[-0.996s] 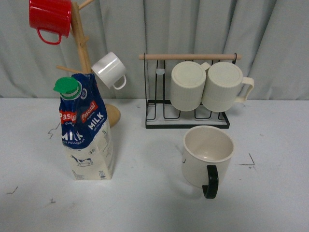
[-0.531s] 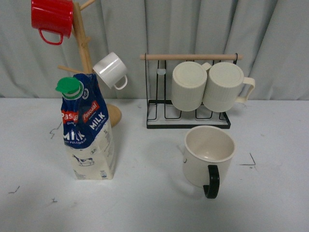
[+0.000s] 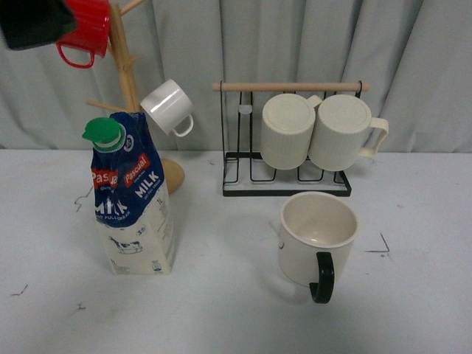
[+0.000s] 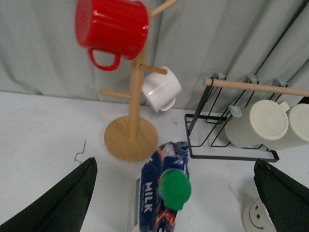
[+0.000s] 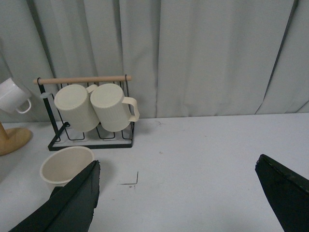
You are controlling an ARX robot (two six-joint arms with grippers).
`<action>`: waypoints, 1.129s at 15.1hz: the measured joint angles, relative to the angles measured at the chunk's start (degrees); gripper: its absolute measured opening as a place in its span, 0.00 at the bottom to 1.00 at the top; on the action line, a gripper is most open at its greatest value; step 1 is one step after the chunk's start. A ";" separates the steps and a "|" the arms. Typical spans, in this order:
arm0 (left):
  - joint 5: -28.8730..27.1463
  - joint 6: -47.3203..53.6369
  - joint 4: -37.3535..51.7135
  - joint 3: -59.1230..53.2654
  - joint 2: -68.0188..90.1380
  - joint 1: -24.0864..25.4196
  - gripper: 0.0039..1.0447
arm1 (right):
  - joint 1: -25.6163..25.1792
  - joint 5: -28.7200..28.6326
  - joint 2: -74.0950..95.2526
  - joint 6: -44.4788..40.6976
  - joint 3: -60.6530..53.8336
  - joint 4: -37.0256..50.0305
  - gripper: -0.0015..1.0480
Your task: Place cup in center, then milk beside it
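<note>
Front view: milk (image 3: pixel 134 203) upright, lengthwise vertical

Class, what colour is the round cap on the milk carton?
Green. The cap shows best in the left wrist view, seen from above.

Pale grey table (image 3: pixel 221 317) has a blue-and-cream milk carton (image 3: pixel 133 214) at 9 o'clock, wide cream mug (image 3: pixel 316 237) at 3, black wire rack (image 3: pixel 287 186) at 12, wooden mug tree (image 3: pixel 174 175) at 11.
</note>
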 joint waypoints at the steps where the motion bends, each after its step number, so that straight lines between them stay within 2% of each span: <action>1: 0.04 1.11 1.27 3.21 5.53 -1.62 0.94 | 0.00 0.00 0.00 -0.02 0.00 0.00 0.94; 3: 0.33 3.13 1.20 6.93 14.21 -3.02 0.94 | 0.00 0.00 0.00 0.00 0.00 0.00 0.94; 6: -0.87 5.46 0.55 10.14 21.88 -0.96 0.94 | 0.00 0.02 0.00 0.00 0.00 0.00 0.94; 8: -0.92 5.64 -0.13 10.56 24.02 0.07 0.94 | 0.00 0.00 0.00 0.00 0.00 0.00 0.94; 16: -3.63 4.00 4.02 7.58 29.92 -0.87 0.94 | 0.00 0.00 0.00 0.00 0.00 0.00 0.94; 17: -4.09 3.02 4.70 7.37 31.06 -1.20 0.84 | 0.00 0.02 0.00 0.00 0.00 0.00 0.94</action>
